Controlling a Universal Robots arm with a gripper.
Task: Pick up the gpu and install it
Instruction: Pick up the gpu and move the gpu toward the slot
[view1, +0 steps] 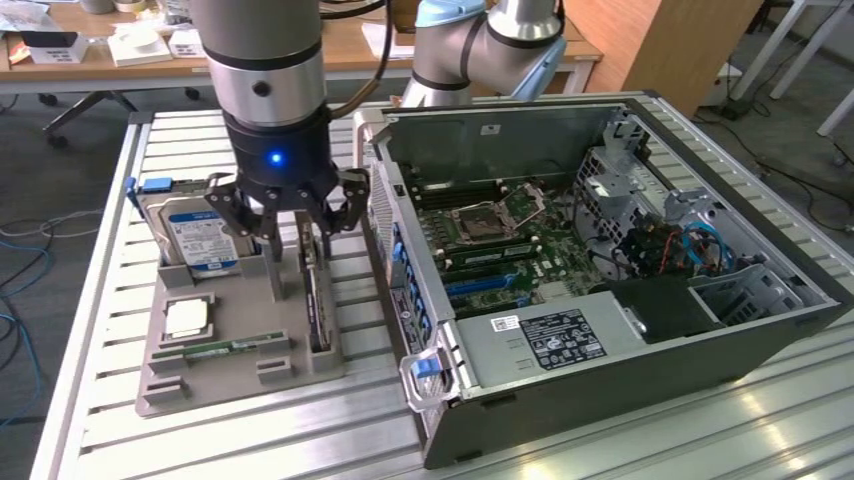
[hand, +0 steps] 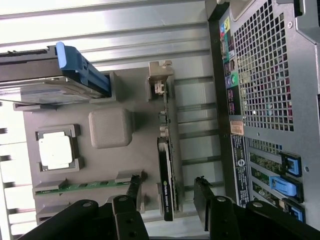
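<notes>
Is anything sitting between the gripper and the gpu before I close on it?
Nothing visible. The gripper is open, its fingers on either side of the gpu, which stands on edge in the gray holder. The hard drive stands apart, off to one side.

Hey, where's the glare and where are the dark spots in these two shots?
Exterior view: glare streaks the metal table at the exterior view's right; a blue light glows above the claw. Wrist view: the table washes out white, the gpu sits dark between the open claw's fingers.
</notes>
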